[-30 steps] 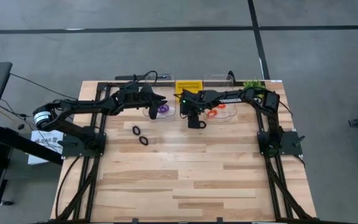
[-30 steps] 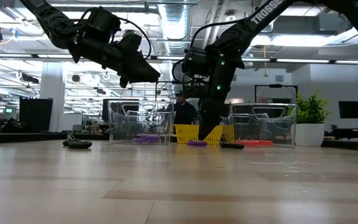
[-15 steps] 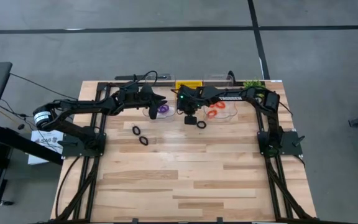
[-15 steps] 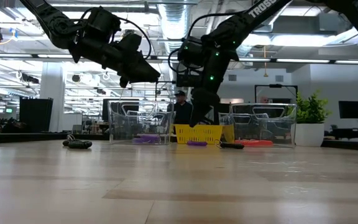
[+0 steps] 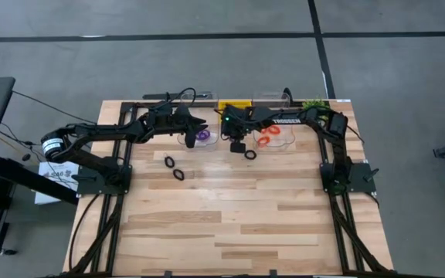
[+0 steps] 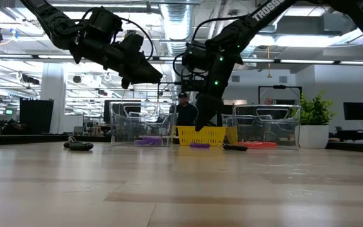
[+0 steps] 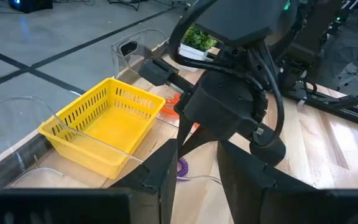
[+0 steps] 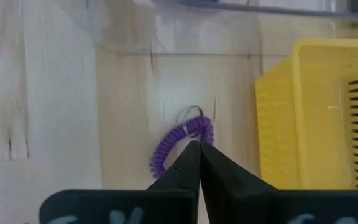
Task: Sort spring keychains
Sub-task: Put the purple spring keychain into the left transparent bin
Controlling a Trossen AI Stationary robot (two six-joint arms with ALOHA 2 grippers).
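While most of the wooden table (image 5: pixel 230 224) lies bare toward its near edge, two black keychains (image 5: pixel 174 167) rest side by side on its left half, and a third black keychain (image 5: pixel 250 154) lies just beside the right gripper (image 5: pixel 236 145). That gripper hangs above the table in front of the yellow basket (image 5: pixel 236 106), its fingers (image 8: pixel 194 163) pressed together with nothing seen between them. Under it, in the right wrist view, a purple keychain (image 8: pixel 178 147) lies on the wood next to the basket's corner. Farther back, the left gripper (image 5: pixel 199 123) hovers over the left clear bin (image 5: pixel 198 136), its fingers (image 7: pixel 163 168) set a moderate gap apart and holding nothing visible; a purple keychain (image 5: pixel 203 135) sits in that bin. Orange-red keychains (image 5: pixel 268 137) lie in the right clear bin (image 5: pixel 284 139). Beyond the table, a person (image 6: pixel 183 112) stands in the room.
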